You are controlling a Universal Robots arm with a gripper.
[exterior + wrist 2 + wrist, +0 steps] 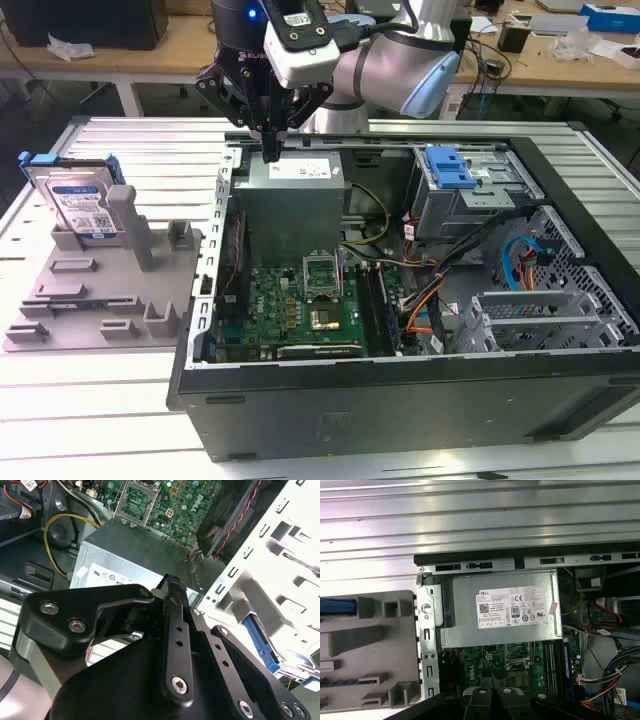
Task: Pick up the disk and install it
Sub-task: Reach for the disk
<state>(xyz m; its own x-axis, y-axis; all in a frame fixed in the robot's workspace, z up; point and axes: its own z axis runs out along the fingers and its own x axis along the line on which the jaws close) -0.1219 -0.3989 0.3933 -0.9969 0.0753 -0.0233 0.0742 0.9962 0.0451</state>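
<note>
The hand (270,152) hung above the power supply (295,190), fingers pressed together, holding nothing. The disk (82,205) stood well apart from it, in a grey fixture (100,300). Judged rigid, weighty and shock-sensitive, best gripped across its railed edges.

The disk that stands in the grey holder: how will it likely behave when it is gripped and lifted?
The disk looks like a rigid metal slab, so it should stay stiff and feel rather heavy for its size. It stands on edge in the holder, so a sideways push may tip it. Its blue rails look plastic and could flex slightly.
</note>
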